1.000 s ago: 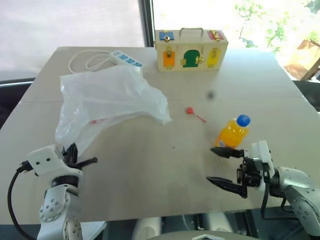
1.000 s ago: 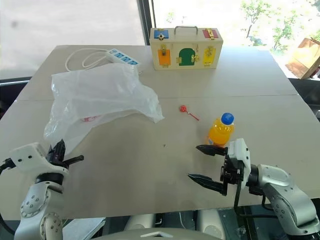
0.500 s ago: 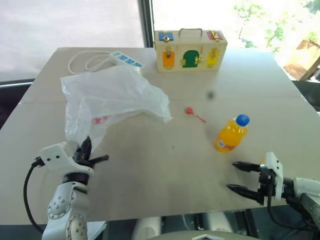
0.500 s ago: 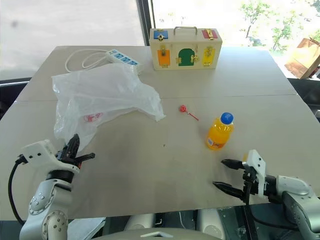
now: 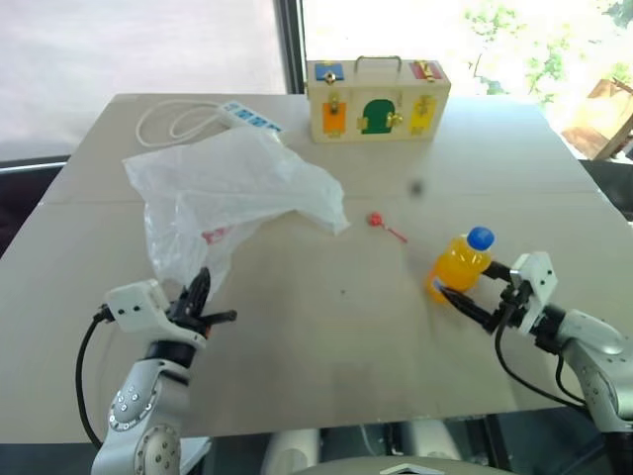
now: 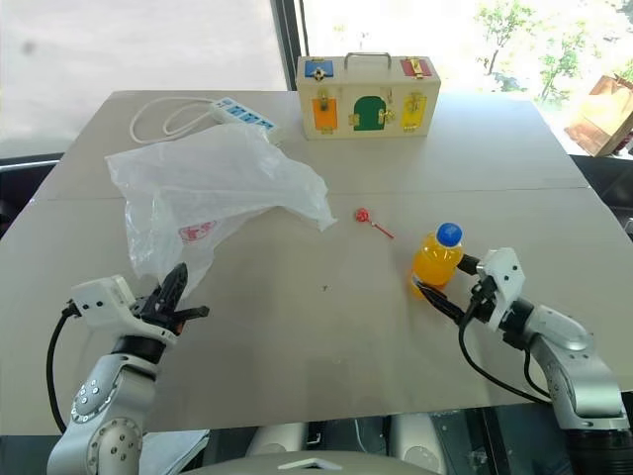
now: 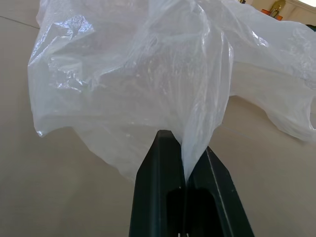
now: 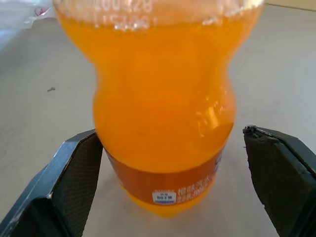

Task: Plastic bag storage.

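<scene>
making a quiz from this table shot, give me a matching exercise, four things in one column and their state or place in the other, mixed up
Things:
1. plastic bag
2. orange bottle
3. power strip
4. wooden latch box

States or places:
a. standing between the open fingers of the right gripper
b. far left of the table, cable coiled beside it
c. pinched at its edge by the shut left gripper
d. far edge, handle on top

Pairs: 1-c, 2-a, 3-b, 4-d

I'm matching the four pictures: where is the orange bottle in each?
Left eye: orange bottle right of centre, near the right tool.
Right eye: same.
Left wrist: not in it.
Right wrist: centre, between the fingers.
Shared landmark: plastic bag.
</scene>
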{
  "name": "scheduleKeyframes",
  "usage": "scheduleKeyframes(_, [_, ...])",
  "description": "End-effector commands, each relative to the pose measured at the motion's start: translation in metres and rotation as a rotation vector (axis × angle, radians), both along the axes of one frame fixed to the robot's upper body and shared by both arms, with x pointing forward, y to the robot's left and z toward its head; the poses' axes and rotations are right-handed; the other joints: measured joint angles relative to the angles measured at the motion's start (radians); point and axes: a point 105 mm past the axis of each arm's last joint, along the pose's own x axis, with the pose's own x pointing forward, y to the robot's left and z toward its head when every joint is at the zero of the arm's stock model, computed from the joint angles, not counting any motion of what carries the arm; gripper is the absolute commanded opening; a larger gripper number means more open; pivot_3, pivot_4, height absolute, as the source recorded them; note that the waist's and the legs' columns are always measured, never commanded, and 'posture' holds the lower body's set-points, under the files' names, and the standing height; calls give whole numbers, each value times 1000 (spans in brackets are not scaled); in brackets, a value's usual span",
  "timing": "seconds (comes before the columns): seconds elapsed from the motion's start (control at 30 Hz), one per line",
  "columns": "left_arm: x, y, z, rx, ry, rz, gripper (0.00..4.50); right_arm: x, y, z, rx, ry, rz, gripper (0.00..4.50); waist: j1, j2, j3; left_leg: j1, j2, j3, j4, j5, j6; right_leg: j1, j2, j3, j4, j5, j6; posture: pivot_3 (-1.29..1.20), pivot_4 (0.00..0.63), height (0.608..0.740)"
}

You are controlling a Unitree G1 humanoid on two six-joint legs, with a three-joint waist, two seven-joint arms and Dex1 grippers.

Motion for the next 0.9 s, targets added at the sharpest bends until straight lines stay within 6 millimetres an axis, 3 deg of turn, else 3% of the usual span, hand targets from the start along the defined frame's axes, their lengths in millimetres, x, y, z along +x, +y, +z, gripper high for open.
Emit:
scheduleKeyframes(0.03, [0, -8, 5, 0, -31, -50, 1, 1, 9, 9, 5, -24, 20, 4255, 0, 0, 0, 0, 0, 0, 0, 0, 0, 0, 0, 0, 0, 0, 0, 0, 150, 739])
scheduleKeyframes(0.17, [1, -18, 6, -30, -36, -99, 0, 2, 10, 10, 20, -12, 27, 2982, 0, 0, 0, 0, 0, 0, 0, 0, 0, 0, 0, 0, 0, 0, 0, 0, 150, 739])
scheduleKeyframes(0.23, [3, -25, 9, -65, -46, -129, 0, 1, 16, 12, 35, 8, 47, 2958, 0, 0, 0, 0, 0, 0, 0, 0, 0, 0, 0, 0, 0, 0, 0, 0, 150, 739])
scheduleKeyframes(0.43, [15, -71, 33, -198, -105, -344, 0, 10, 61, 22, 128, 155, 105, 2958, -7, 0, 0, 0, 1, 0, 2, 0, 0, 0, 1, 1, 4, 0, 0, 0, 150, 739])
scheduleKeyframes(0.6, [17, -109, 53, -244, -132, -547, 0, 24, 102, 47, 334, 371, 183, 2958, -18, 3, 2, -1, 1, -1, 2, 0, 0, -2, 2, 2, 6, 2, 2, 0, 150, 739])
scheduleKeyframes(0.7, [12, -135, 62, -263, -139, -698, 0, 40, 124, 52, 389, 538, 201, 2958, -24, 3, 2, -1, 1, -1, 3, 0, 0, -3, 2, 2, 9, 2, 3, 0, 150, 739])
scheduleKeyframes(0.8, [4, -147, 65, -276, -134, -785, 0, 50, 139, 57, 453, 653, 211, 2958, -22, 3, 2, -2, 0, -2, 4, 0, 0, -3, 2, 1, 11, 2, 3, 0, 150, 739])
scheduleKeyframes(0.9, [-10, -160, 64, -266, -111, -905, 0, 56, 166, 61, 572, 830, 268, 2958, -28, 4, 3, -5, -1, -1, 4, 0, 0, -6, 2, 1, 12, 2, 3, 0, 150, 739])
